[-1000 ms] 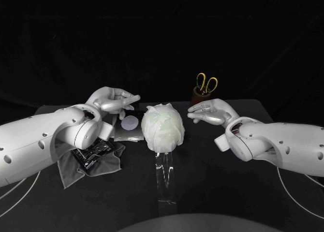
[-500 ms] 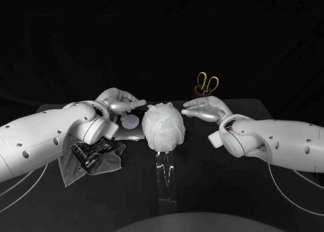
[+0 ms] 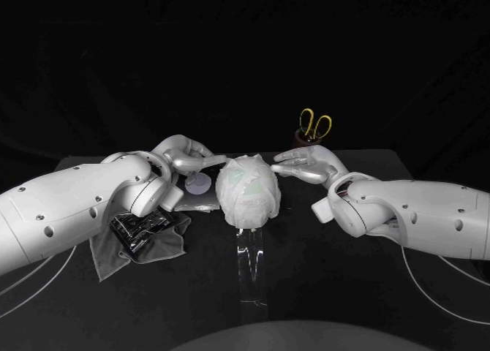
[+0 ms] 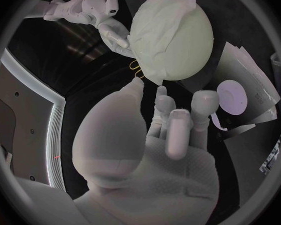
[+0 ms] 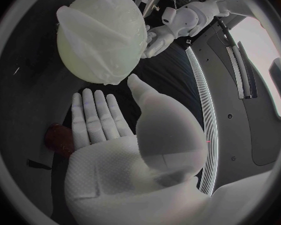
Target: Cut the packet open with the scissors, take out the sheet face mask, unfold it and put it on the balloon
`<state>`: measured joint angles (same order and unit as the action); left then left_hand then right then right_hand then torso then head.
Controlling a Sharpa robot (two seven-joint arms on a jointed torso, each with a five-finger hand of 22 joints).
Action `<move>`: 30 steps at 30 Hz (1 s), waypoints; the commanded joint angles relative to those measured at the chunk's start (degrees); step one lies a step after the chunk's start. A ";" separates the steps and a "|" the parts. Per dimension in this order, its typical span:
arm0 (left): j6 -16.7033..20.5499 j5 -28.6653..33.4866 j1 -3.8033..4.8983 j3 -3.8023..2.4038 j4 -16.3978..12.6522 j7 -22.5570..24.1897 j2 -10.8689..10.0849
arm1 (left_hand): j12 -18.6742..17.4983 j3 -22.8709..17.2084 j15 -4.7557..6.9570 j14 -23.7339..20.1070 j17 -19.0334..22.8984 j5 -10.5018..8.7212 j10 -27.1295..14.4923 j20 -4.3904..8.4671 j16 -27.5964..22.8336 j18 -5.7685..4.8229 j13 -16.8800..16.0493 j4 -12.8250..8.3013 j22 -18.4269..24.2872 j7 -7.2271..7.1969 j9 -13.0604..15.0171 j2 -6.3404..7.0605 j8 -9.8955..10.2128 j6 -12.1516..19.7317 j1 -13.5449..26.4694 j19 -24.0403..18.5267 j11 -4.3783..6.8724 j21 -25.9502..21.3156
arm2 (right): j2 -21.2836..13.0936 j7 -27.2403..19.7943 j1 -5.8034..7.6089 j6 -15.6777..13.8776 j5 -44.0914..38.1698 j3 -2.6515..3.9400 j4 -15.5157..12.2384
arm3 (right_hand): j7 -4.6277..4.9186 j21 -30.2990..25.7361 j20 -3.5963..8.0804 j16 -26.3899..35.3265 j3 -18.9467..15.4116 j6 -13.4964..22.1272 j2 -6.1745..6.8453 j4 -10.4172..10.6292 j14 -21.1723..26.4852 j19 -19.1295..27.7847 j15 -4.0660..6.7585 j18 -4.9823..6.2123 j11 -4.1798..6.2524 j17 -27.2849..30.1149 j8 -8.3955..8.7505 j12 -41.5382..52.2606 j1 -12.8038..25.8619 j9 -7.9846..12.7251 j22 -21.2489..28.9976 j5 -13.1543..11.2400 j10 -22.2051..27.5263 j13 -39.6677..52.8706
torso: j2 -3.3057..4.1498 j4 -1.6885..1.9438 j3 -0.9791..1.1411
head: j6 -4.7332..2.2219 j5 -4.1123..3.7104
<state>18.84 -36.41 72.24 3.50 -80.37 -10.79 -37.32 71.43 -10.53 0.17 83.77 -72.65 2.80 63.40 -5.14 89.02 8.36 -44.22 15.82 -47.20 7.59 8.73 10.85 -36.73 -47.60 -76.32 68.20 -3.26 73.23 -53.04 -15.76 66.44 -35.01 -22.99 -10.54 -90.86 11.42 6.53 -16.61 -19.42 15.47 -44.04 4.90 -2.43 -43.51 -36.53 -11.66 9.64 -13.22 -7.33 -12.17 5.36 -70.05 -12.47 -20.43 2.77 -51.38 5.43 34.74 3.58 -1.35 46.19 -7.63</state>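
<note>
- Balloon (image 4: 190, 50) stands mid-tabletop (image 3: 350, 292). Left robot hand (image 3: 185, 156) and right robot hand (image 3: 305, 165) flank it, both unladen, with narrow gaps either side.
- Behind right robot hand: holder (image 3: 301, 139) with scissors (image 3: 314, 125) upright, at the far edge just right of centre.
- Left of balloon: packet (image 3: 197, 191), then grey cloth (image 3: 150, 248) carrying a black object (image 3: 140, 223). Crowded.
- Front: clear strip (image 3: 249, 270) runs from balloon toward near edge. Bare tabletop on both sides, widest at right front.

No text can be read

The packet (image 3: 195, 191) carries a pale round mark (image 4: 231, 96) on its face; any print on or around it is too small and blurred to make out; no label, brand, number or sign is legible.
</note>
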 commanded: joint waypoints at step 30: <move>-6.16 -1.75 0.08 0.08 2.29 -3.62 2.02 | 1.22 1.65 0.80 2.20 -3.44 -0.05 2.10 0.62 0.50 -0.99 -2.33 0.53 -2.84 -0.53 -0.40 -1.34 -0.03 -1.43 -0.95 1.75 0.59 1.62 | 0.69 2.18 -0.24 2.79 -1.49 0.03 -0.23 | 5.16 -1.69 -0.03 2.48 -2.02 -0.10 -0.98 -0.18 -0.86 1.35 -0.06 -1.05 -0.21 0.90 0.96 -1.38 -2.19 0.26 2.12 -0.01 -0.89 -1.56 | -0.05 -0.06 0.03 | 0.61 0.06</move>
<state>14.01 -37.93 72.23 3.64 -78.10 -14.00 -35.48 72.33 -9.33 0.59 84.17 -74.94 2.80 65.04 -4.52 89.35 8.34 -46.51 16.36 -49.97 6.96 8.43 9.57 -37.03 -48.81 -76.83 69.42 -2.56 74.56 -52.42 -13.64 66.24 -33.36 -23.65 -10.55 -90.95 11.41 5.20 -16.60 -17.21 13.83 -44.04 3.92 -2.68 -43.92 -35.48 -11.66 9.23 -13.32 -6.50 -11.51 4.30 -71.64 -12.25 -18.39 2.77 -51.91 3.92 34.75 3.53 -1.32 46.76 -7.55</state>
